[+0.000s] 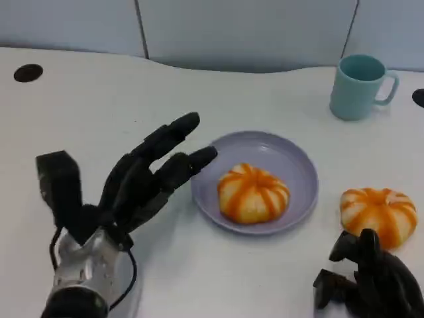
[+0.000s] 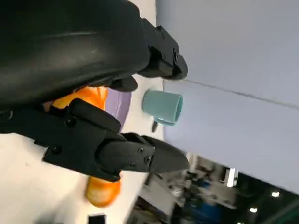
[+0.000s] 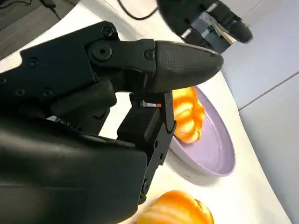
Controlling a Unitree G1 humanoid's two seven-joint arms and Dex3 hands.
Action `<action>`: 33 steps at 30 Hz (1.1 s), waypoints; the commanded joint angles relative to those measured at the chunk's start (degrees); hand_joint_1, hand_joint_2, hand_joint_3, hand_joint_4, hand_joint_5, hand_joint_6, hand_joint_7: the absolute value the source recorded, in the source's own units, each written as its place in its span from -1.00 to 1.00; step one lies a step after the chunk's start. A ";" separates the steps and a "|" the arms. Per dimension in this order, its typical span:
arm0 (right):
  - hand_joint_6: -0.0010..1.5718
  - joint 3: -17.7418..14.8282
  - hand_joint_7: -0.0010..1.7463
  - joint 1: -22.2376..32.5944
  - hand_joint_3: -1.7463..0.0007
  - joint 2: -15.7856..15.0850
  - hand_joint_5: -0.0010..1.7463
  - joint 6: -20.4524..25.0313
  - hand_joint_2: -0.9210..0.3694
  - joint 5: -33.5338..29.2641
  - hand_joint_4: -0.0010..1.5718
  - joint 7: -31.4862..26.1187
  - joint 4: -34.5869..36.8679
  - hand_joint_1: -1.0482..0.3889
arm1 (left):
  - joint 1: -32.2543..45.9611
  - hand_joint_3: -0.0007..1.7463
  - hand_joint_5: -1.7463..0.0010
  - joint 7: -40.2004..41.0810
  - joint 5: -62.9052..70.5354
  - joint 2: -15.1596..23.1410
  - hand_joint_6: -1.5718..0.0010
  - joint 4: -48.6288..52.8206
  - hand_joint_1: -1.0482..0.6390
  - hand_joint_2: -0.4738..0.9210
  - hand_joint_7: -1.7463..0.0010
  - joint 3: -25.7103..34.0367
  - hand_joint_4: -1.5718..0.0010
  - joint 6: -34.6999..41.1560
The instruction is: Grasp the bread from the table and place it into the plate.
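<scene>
On the white desk (image 1: 79, 112), one round orange-and-cream striped bread roll (image 1: 253, 193) lies inside the shallow lilac plate (image 1: 299, 169) near the desk's middle, and a second striped bread roll (image 1: 379, 214) sits on the bare desk just beside the plate, toward the right edge. The left hand (image 1: 136, 182) hovers at the plate's left rim, its black fingers spread and holding nothing. The right hand (image 1: 371, 281) sits at the near edge just before the second roll with its fingers curled in and nothing in them, and a pale teal ceramic mug (image 1: 360, 86) stands toward the far right corner.
</scene>
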 commanded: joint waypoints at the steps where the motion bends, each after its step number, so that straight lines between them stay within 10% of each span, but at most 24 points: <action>1: 0.33 0.07 0.42 0.01 0.37 -0.44 0.51 0.04 -1.00 -0.50 0.53 -0.84 0.49 -0.16 | 6.53 -0.58 0.42 -0.75 -4.16 1.81 0.32 -11.04 -0.51 1.00 0.87 1.29 0.22 9.54; 9: 0.34 0.57 0.38 0.76 0.36 0.05 0.50 0.44 -1.00 -0.48 0.53 -1.62 -0.73 -0.14 | 18.42 -0.40 -0.40 1.12 -10.44 2.11 -0.05 -24.93 -0.47 1.00 0.79 2.11 0.30 26.23; 13: 0.36 0.43 0.35 1.07 0.38 0.46 0.48 0.68 -1.00 0.12 0.53 -1.75 -1.19 -0.16 | 22.16 -0.41 -0.92 4.16 -9.86 0.92 0.33 -28.36 -0.43 1.00 -0.50 2.23 0.25 27.37; 21: 0.34 0.70 0.38 0.88 0.39 0.27 0.49 0.46 -1.00 -0.59 0.52 -2.01 -1.23 -0.16 | 23.95 -0.47 -1.00 8.55 -7.71 -0.84 0.43 -28.12 -0.37 1.00 -0.97 2.07 0.13 24.03; 33: 0.31 -0.30 0.41 -0.53 0.40 -0.82 0.53 -1.21 -1.00 -0.83 0.48 -0.97 1.18 -0.18 | 22.70 -0.55 -1.00 14.09 -3.91 -3.07 0.30 -24.05 -0.31 1.00 -1.00 1.19 0.00 18.12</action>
